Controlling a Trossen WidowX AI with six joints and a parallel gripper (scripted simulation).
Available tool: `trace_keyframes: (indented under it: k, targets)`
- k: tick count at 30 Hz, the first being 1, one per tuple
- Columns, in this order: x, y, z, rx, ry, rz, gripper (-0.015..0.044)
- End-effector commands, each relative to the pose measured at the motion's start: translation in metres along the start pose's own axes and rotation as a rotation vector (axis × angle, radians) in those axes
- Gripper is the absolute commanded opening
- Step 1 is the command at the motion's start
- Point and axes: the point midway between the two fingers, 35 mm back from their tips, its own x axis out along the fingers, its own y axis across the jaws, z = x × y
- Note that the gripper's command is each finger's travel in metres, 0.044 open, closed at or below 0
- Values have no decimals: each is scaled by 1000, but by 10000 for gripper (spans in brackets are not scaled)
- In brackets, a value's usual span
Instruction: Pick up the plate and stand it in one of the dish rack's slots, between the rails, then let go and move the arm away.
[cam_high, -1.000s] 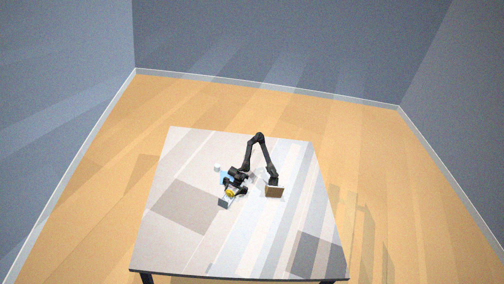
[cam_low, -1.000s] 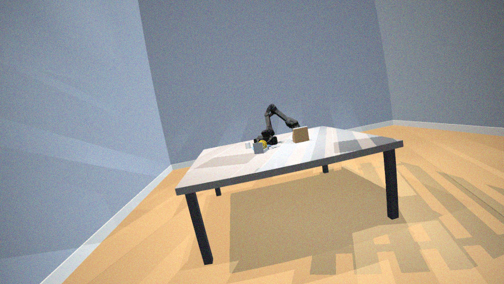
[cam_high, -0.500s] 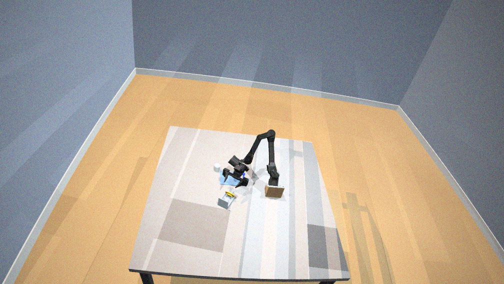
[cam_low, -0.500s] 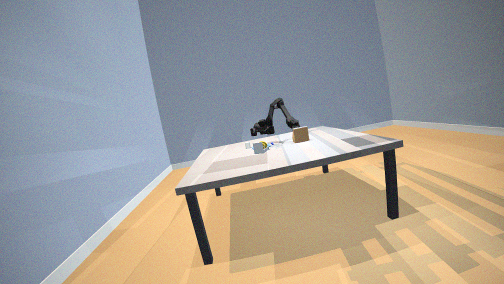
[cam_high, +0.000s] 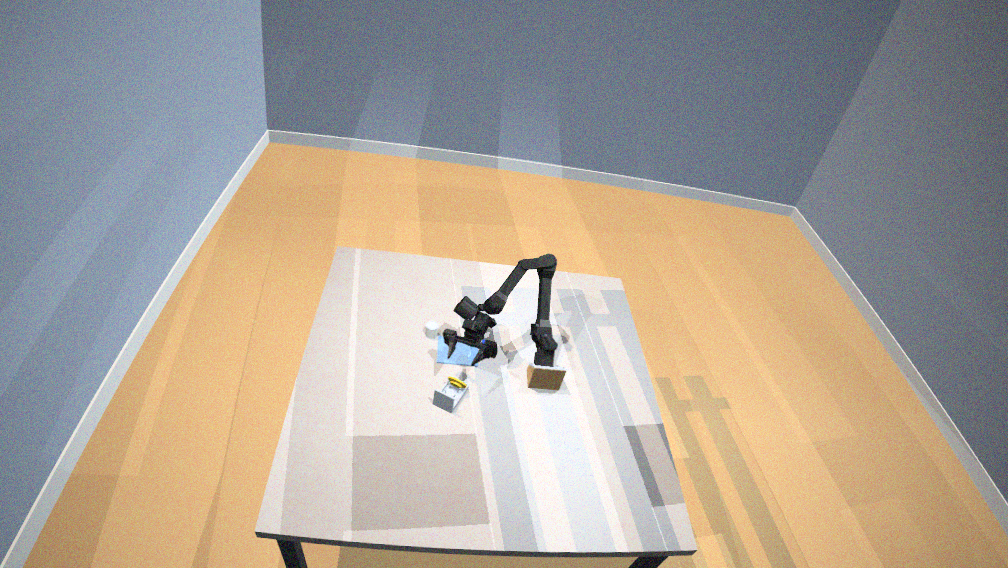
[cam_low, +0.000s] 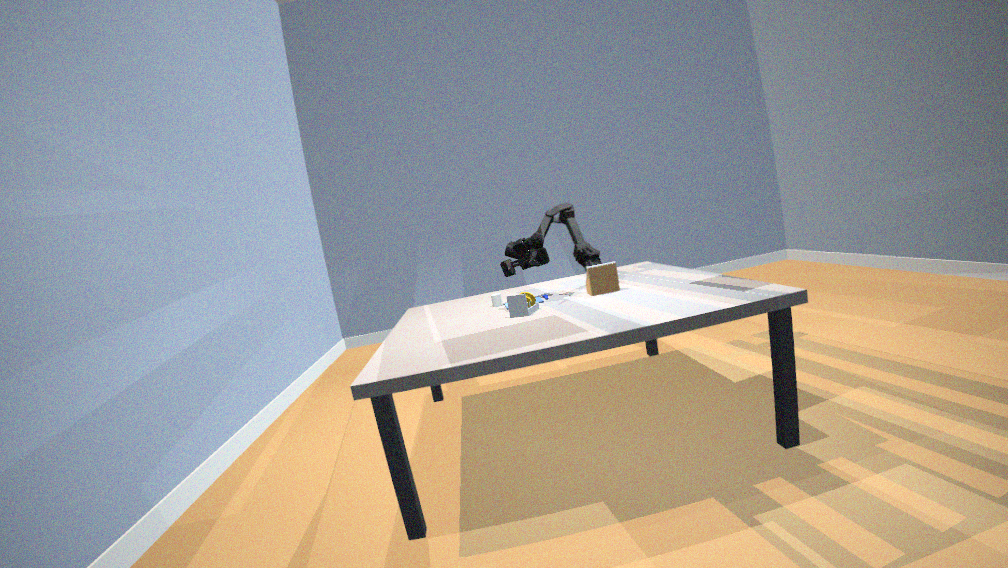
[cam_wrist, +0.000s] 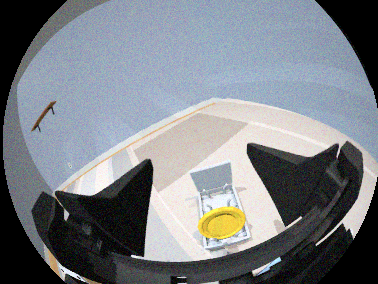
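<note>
The yellow plate (cam_high: 457, 382) (cam_low: 529, 299) (cam_wrist: 222, 225) rests in the light grey dish rack (cam_high: 445, 401) (cam_low: 517, 306) (cam_wrist: 212, 175), at the end away from the rack's tall end panel. It stands on its edge and looks tilted; in the wrist view its face shows as a wide oval. Its lower edge is down among the rails, but the exact slot is too small to tell. My gripper (cam_high: 464, 358) (cam_low: 522, 266) (cam_wrist: 200, 155) is open and empty, above the table and back from the rack on the arm's side, with nothing touching the plate.
A white cup (cam_high: 431, 328) (cam_low: 495, 300) stands behind the rack, beside a blue mat (cam_high: 442, 357) partly under my gripper. A brown box-like block (cam_high: 546, 377) (cam_low: 603, 279) stands by the arm's base. Small blue items (cam_low: 544, 297) lie behind the rack.
</note>
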Motion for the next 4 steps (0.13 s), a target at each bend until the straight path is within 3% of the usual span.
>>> trace_keyframes:
  k: [1,4]
  targets:
    - [2,4,0,104,90,15,400]
    - [2,8,0,176,160,23,400]
